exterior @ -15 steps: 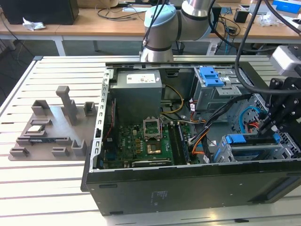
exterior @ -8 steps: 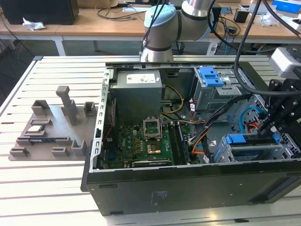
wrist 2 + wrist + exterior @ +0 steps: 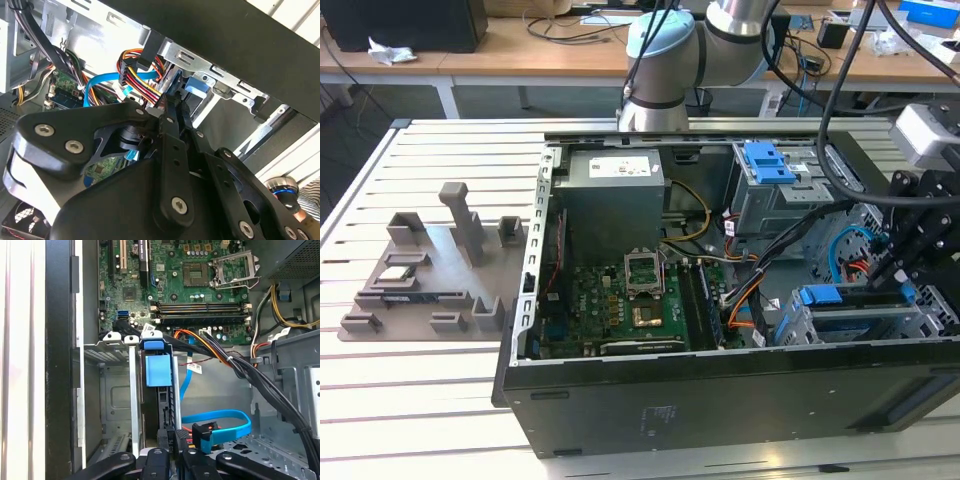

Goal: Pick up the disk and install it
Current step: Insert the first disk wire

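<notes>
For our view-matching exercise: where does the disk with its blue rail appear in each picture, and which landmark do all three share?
Exterior view: the disk stands on edge in the case's front corner, at the exterior view's right.
Second wrist view: its blue end shows beside the coloured cables.
First wrist view: it sits between metal uprights, near the motherboard.
Shared landmark: the silver drive cage.

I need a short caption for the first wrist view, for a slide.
Gripper at the disk, which stands on edge in the metal drive cage beside the motherboard of the open computer case.
</notes>
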`<state>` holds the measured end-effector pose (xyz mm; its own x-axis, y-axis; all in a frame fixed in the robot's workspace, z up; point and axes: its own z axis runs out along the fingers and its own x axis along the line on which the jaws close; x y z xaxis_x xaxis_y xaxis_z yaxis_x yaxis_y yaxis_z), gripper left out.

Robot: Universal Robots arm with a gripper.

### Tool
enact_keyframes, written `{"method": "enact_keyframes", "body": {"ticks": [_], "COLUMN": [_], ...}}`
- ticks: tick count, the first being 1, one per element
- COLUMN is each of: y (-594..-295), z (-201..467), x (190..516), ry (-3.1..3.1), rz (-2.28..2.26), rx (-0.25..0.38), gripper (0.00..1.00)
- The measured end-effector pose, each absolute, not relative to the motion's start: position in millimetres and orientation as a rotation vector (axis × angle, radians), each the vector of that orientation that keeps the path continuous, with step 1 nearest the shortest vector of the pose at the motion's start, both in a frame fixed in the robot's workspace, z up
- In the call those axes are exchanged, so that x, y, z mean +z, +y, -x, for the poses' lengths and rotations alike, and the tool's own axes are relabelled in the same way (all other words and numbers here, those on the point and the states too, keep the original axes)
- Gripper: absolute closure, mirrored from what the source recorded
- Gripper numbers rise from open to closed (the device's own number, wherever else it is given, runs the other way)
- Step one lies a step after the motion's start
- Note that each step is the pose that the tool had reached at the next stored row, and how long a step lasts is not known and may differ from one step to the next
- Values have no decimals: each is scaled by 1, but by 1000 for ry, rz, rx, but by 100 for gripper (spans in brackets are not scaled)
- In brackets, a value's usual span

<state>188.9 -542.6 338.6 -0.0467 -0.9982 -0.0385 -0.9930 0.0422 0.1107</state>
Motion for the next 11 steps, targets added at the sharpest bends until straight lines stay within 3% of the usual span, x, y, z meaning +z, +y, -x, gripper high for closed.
{"method": "enact_keyframes", "body": {"ticks": [9, 11], "y": [-543, -543], "z": [-188, -188], "x": [336, 335], "ry": [-2232, -2232], "rz": [-2134, -2135], "rx": [-166, -166], "gripper": [83, 75]}}
